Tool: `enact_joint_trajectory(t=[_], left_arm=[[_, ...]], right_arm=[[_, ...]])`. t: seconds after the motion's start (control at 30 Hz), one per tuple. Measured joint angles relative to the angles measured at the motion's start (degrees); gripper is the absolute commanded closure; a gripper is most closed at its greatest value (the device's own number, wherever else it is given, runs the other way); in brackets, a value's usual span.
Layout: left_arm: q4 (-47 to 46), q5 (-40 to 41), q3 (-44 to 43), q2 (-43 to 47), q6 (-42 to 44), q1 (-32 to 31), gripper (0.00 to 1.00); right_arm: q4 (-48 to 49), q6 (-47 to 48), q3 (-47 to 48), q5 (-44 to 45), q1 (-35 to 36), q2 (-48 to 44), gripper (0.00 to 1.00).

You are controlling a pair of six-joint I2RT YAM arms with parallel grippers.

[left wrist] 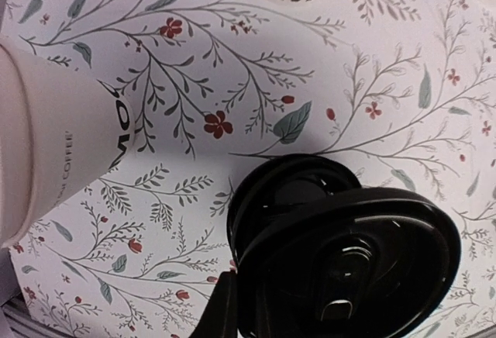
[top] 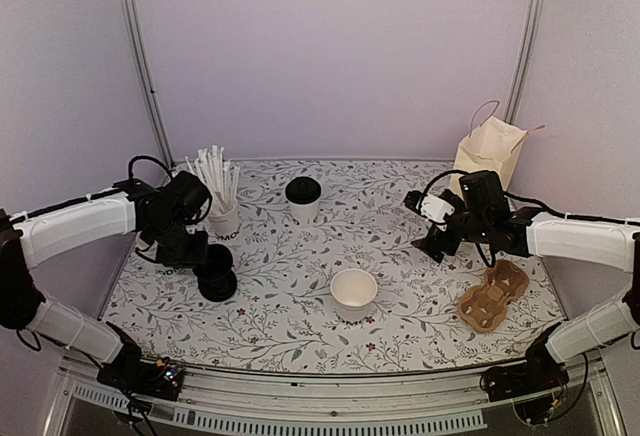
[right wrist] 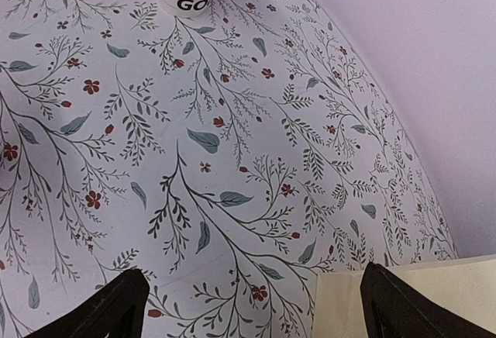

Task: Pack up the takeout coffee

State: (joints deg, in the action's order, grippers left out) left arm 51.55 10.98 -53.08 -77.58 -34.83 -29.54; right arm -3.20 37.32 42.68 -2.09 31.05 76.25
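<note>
The takeout coffee point(top: 303, 197), a small white cup under a round black lid, stands upright at the back middle of the table, away from both grippers. My left gripper point(top: 196, 252) is at the left, over a stack of black lids point(top: 216, 278). In the left wrist view one dark finger point(left wrist: 215, 311) presses the rim of a tilted black lid point(left wrist: 364, 264) above the stack point(left wrist: 291, 179); the other finger is hidden. My right gripper point(top: 436, 228) hangs open over bare table at the right, nothing between its fingers point(right wrist: 116, 307).
A lidless white cup point(top: 354, 290) stands front centre. A cup of white sticks point(top: 222, 211) is right behind the left gripper. A brown cardboard cup carrier point(top: 493, 296) lies at the front right, and a cream paper bag point(top: 490, 151) stands at the back right.
</note>
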Motion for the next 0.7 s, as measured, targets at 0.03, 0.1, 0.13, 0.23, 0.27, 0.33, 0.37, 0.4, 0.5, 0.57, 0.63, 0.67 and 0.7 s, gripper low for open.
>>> enact_joint_trajectory(t=[0.03, 0.1, 0.13, 0.23, 0.27, 0.33, 0.37, 0.4, 0.5, 0.57, 0.63, 0.67, 0.7], left_arm=[[0.46, -0.02, -0.57, 1.03, -0.07, 0.0, 0.94], [1.36, -0.26, -1.97, 3.15, -0.17, 0.0, 0.93], [1.53, -0.59, -2.75, 4.48, -0.2, -0.02, 0.94], [1.49, -2.12, -4.0, 7.06, -0.13, -0.02, 0.95], [1.44, -2.8, -4.22, 7.56, -0.09, -0.02, 0.95], [0.92, -4.79, -4.72, 8.13, 0.2, -0.46, 0.95], [0.22, -6.05, -4.92, 8.33, 0.35, -0.85, 0.95], [-0.48, -7.37, -5.09, 8.57, 0.35, -1.29, 0.94], [-5.97, -13.38, -6.99, 9.38, 0.35, -4.55, 0.93], [-10.36, -16.92, -9.57, 9.31, 0.24, -6.93, 0.93], [-16.61, -20.59, -12.35, 9.11, -0.2, -9.11, 0.94], [-20.28, -22.38, -13.2, 8.94, -0.63, -9.88, 0.95], [-24.76, -24.15, -13.64, 8.68, -1.22, -10.45, 0.95]], right_arm=[[-0.09, 0.0, 0.0, 0.0, 0.0, 0.02, 0.01], [-0.55, -0.11, 0.11, 0.0, 0.0, 0.15, 0.01], [-0.79, -0.26, 0.2, -0.07, 0.0, 0.22, 0.01], [-1.84, -0.68, 0.68, -0.7, 0.0, 0.22, 0.01], [-2.36, -0.87, 0.98, -1.16, 0.0, 0.22, 0.01], [-4.24, -1.51, 2.25, -2.97, 0.0, 0.04, 0.01], [-5.66, -1.88, 3.21, -4.66, 0.0, -0.28, 0.01], [-6.97, -2.21, 4.13, -6.54, 0.0, -0.87, 0.01], [-11.96, -3.06, 8.66, -13.55, -0.02, -3.72, 0.01], [-15.87, -3.48, 14.1, -18.34, 0.02, -4.98, 0.01], [-18.67, -4.0, 20.46, -22.69, 0.02, -5.31, 0.01], [-19.82, -4.55, 23.82, -25.05, 0.02, -5.38, 0.01], [-20.74, -5.05, 26.6, -27.26, 0.02, -5.38, 0.01]])
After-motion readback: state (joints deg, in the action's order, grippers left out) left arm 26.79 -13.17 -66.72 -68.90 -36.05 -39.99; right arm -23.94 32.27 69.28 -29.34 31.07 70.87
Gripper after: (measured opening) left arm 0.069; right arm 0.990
